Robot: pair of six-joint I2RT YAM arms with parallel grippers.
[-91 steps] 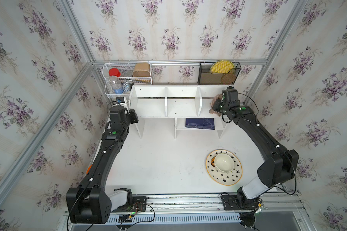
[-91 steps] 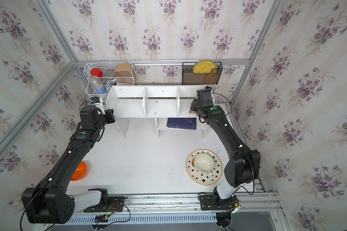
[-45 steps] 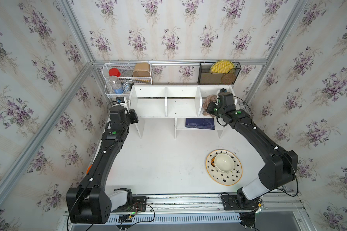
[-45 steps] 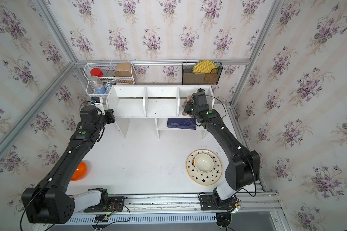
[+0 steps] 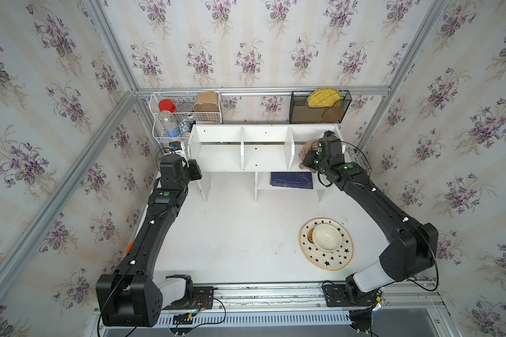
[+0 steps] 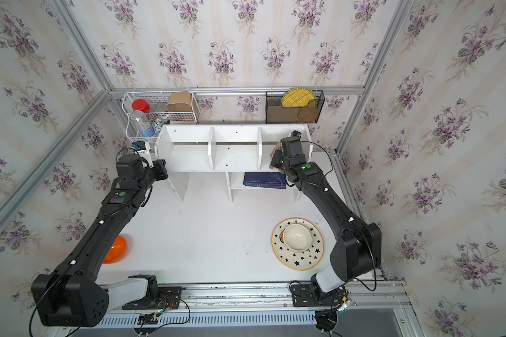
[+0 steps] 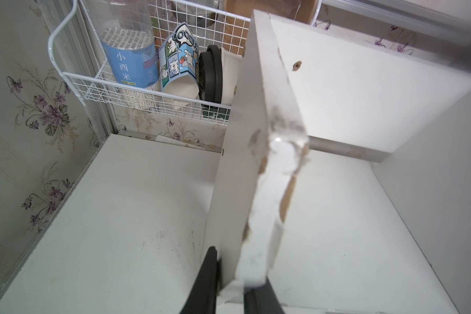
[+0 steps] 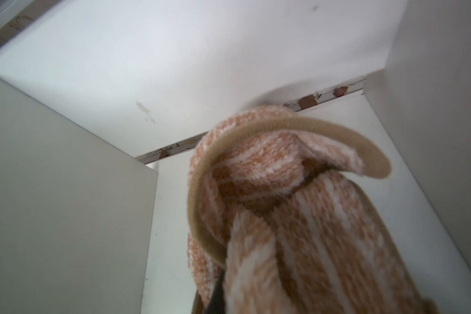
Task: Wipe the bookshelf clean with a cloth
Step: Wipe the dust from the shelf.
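The white bookshelf (image 5: 263,157) stands against the back wall in both top views. My left gripper (image 5: 195,172) is shut on its left end panel; in the left wrist view the black fingers (image 7: 207,282) sit on either side of the chipped panel edge (image 7: 267,190). My right gripper (image 5: 310,159) is inside the right upper compartment, shut on the bunched tan-brown striped cloth (image 5: 306,150). In the right wrist view the cloth (image 8: 297,217) fills the space in front of the gripper (image 8: 245,299) and hides most of its fingers. It hangs near the compartment's back board (image 8: 201,68).
A white wire basket (image 5: 184,116) with bottles hangs behind the shelf's left end, and a black mesh rack (image 5: 319,108) hangs at back right. A blue book (image 5: 292,180) lies on the lower shelf. A star-patterned plate with a bowl (image 5: 326,243) sits front right. An orange object (image 6: 116,249) lies under the left arm.
My right gripper and the cloth shifted a little left inside the right compartment and are still moving. The left arm has not moved.
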